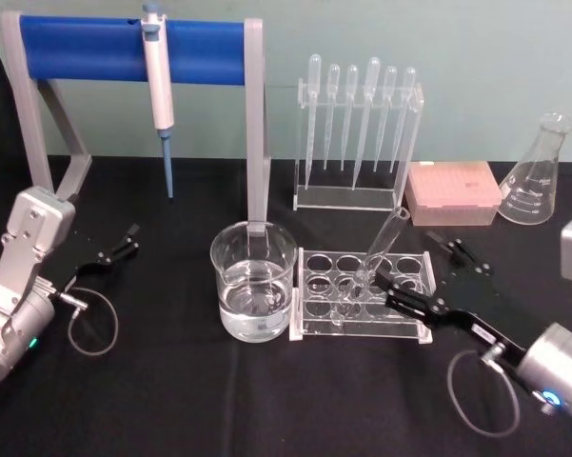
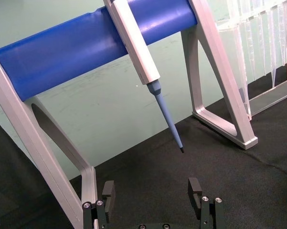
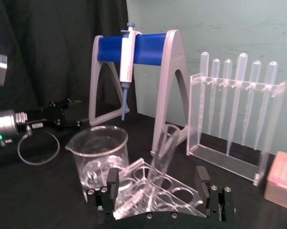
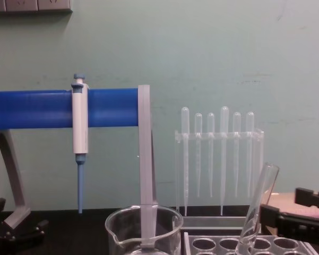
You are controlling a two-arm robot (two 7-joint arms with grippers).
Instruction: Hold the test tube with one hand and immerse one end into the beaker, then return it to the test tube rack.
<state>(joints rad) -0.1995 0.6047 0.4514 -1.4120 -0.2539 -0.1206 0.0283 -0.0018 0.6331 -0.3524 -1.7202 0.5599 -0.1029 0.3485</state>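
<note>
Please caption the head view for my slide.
Open right gripper at the test tube leaning in the rack, beside the beaker; left gripper parked at left.

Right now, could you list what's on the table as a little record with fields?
tube: leaning in the rack, open end up
beaker: left of the rack, partly filled with clear liquid
right gripper: open, by the tube's lower part
left gripper: open, idle at the left

Laboratory, beaker [image 1: 254, 286], micropipette [image 1: 158, 71] on stand [image 1: 105, 49], pipette rack [image 1: 357, 195], flask [image 1: 541, 171]
</note>
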